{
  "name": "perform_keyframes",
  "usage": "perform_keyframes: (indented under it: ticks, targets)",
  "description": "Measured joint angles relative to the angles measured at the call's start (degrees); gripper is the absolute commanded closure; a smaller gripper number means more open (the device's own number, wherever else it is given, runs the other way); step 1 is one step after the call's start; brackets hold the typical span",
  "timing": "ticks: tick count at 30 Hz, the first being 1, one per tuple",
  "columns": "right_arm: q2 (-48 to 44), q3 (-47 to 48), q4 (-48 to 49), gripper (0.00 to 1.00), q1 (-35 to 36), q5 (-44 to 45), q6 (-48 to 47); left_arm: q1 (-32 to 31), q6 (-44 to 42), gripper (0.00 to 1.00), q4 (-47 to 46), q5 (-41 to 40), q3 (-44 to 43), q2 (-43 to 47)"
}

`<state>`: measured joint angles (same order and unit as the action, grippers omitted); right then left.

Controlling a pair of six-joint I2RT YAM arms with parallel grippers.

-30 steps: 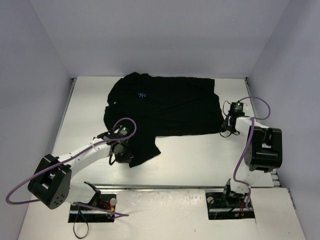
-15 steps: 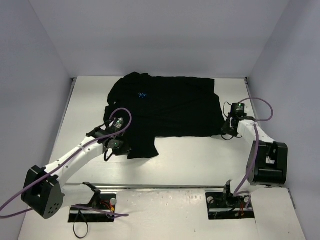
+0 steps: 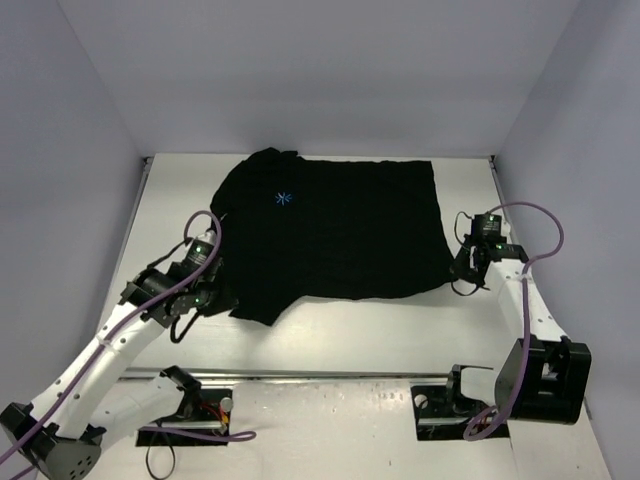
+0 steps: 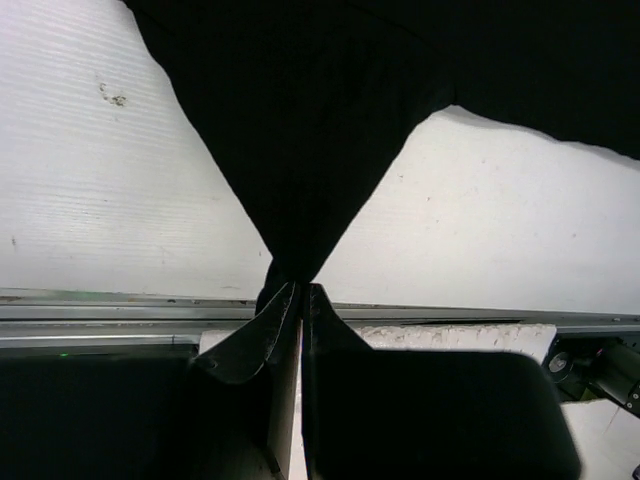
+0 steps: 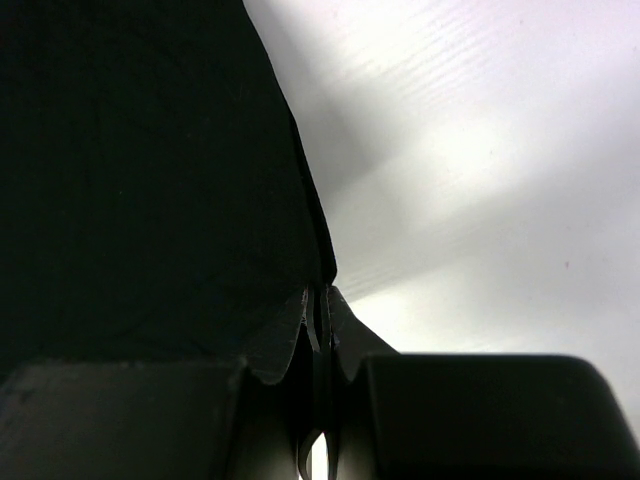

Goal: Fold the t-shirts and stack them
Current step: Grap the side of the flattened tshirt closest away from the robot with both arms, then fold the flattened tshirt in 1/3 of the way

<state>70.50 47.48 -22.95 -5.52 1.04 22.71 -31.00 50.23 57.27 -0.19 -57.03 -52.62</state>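
Left gripper (image 4: 298, 290) is clamped on a near-left corner of the t-shirt (image 3: 340, 225), likely the sleeve. Cloth is drawn to a taut point at the closed jaws. Right gripper (image 5: 320, 300) is pinched shut on the near-right edge, looks like the hem corner. Both grips are lifted off the desk (image 3: 400, 330) at opposite ends. My read: the arms are lifting the near edge of the shirt to fold it over. The shirt is spread across the middle and far part of the desk, mostly flat, with the near edge wavy between the grips. The blue logo (image 3: 284, 198) faces up at far left. No fold made yet. No bins, boxes or other containers in view; nothing stacked.
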Motion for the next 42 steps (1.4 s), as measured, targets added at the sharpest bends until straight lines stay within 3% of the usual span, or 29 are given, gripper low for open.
perform_keyframes:
  ticks: [5, 9, 13, 25, 36, 42]
  targets:
    - [-0.2, 2.0, -3.0, 1.00, 0.0, 0.1, -0.4, 1.2, -0.6, 1.00, 2.1, -2.0, -4.9, -1.6]
    - [1.3, 6.4, -4.2, 1.00, 0.0, 0.3, -1.5, 7.6, -3.0, 1.00, 2.6, -2.5, -9.4, -4.9]
    - [5.1, 11.1, -4.2, 1.00, 0.0, 0.4, -2.5, 13.0, -6.7, 1.00, 1.1, -2.9, -14.4, -10.5]
    - [20.3, 20.3, -3.7, 1.00, 0.0, 0.2, -5.5, 20.3, -15.0, 1.00, -6.9, 0.7, -25.7, -30.5]
    - [30.0, 26.0, -2.5, 1.00, 0.0, -0.1, -6.6, 21.0, -21.5, 1.00, -9.6, 4.0, -40.5, -44.8]
    - [34.2, 28.7, -2.2, 1.00, 0.3, -0.2, -6.8, 21.0, -24.8, 1.00, -9.9, 4.2, -44.2, -51.1]
